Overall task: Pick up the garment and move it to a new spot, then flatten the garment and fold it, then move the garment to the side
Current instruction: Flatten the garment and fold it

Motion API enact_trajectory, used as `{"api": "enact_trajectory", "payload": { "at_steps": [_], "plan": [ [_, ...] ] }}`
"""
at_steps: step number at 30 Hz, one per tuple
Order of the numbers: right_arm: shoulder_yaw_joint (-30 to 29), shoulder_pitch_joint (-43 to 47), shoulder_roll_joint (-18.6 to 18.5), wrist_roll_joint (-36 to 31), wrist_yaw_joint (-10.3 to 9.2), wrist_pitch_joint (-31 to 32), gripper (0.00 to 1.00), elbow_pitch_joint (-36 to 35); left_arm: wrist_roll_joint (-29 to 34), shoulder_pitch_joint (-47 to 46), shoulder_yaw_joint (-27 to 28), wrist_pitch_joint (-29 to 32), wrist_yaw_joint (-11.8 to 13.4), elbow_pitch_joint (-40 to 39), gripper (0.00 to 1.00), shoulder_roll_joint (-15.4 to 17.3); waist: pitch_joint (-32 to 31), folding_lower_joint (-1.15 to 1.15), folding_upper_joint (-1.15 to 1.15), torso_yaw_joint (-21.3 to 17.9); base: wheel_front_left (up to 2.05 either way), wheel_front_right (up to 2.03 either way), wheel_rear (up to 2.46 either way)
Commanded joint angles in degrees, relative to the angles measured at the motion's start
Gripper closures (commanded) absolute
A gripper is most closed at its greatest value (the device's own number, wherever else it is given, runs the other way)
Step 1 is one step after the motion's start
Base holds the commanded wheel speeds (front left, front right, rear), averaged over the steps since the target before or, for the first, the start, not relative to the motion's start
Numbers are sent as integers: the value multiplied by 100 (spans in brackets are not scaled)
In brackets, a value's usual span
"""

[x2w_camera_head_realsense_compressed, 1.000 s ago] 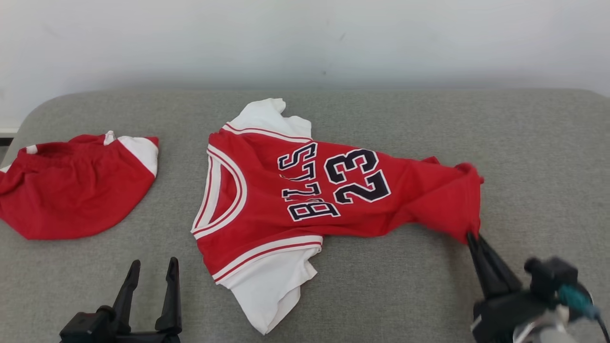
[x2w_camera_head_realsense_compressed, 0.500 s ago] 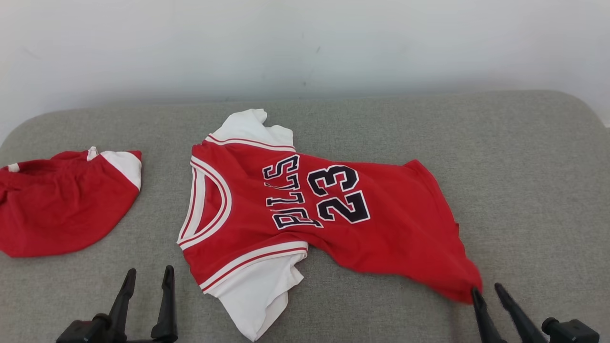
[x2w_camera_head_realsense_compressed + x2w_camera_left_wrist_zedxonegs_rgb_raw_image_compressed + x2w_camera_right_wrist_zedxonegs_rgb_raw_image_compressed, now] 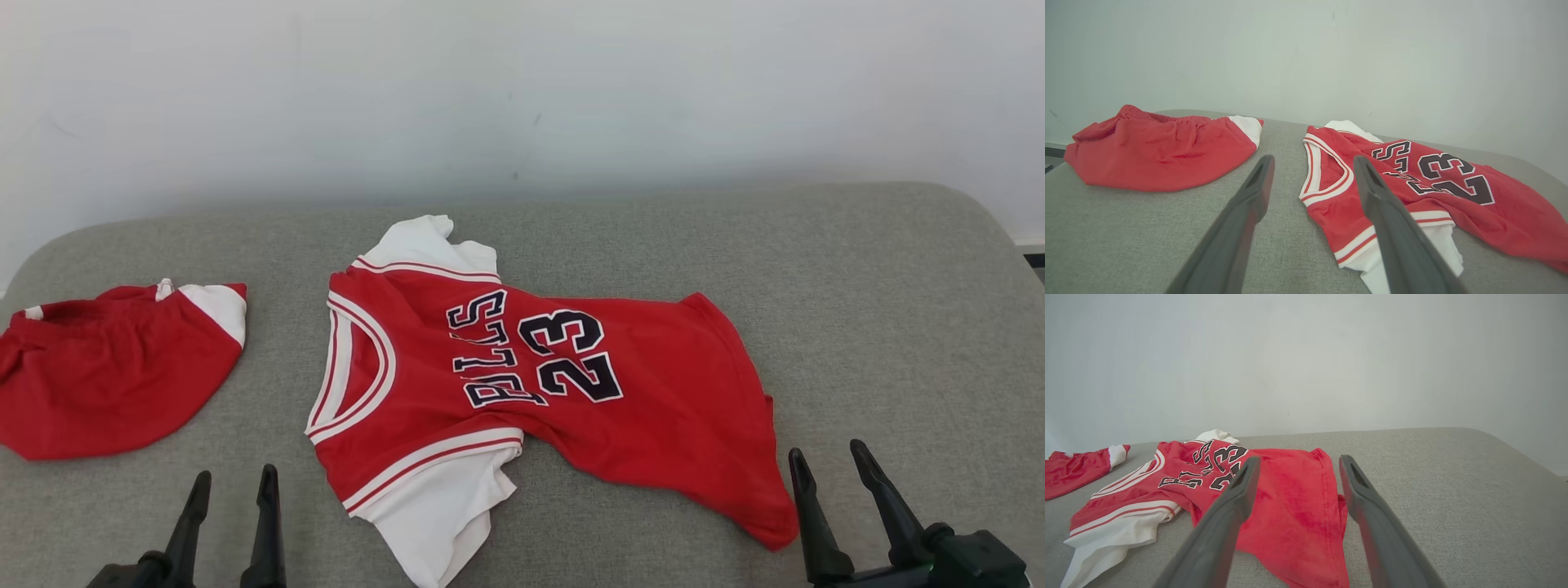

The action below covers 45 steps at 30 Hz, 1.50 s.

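End effector on right [image 3: 825,449] spread, empty, just beside jersey [image 3: 653,384] hem, left end effector [image 3: 234,472] spread, empty

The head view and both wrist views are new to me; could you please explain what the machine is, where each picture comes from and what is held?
It is a wheeled two-armed robot. The head view looks down from its head; each wrist view looks along that arm's own two dark fingers. On the grey padded surface lie a red-and-white number 23 basketball jersey and red shorts with white trim, apart on the left. The left pincer and the right pincer both stand open and hold nothing.
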Motion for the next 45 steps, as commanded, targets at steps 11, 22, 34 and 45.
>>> {"api": "enact_trajectory", "payload": {
  "at_steps": [11, 22, 34, 45],
  "plan": [
    [-179, 127, 419, -371, -15, -8, 0, -68, 319, 90, 234, -6, 20, -137, 0, -40, -84, 1, 0, 138, 0, 0, 0],
    [-204, 185, 517, -548, -15, -8, 0, 39, 387, 156, 270, -6, 14, -99, 0, -46, -89, 1, 0, 127, 0, 0, 0],
    [-606, -50, 449, -652, -15, 74, 0, 946, 23, 81, -635, -6, 8, 706, 0, -53, 84, 1, 0, 32, 0, 0, 0],
    [-596, -603, 386, -485, -15, 27, 0, 2004, -465, -283, -1623, -5, 7, 1764, 0, 39, 376, 1, 0, -65, 0, 0, 0]
  ]
}}
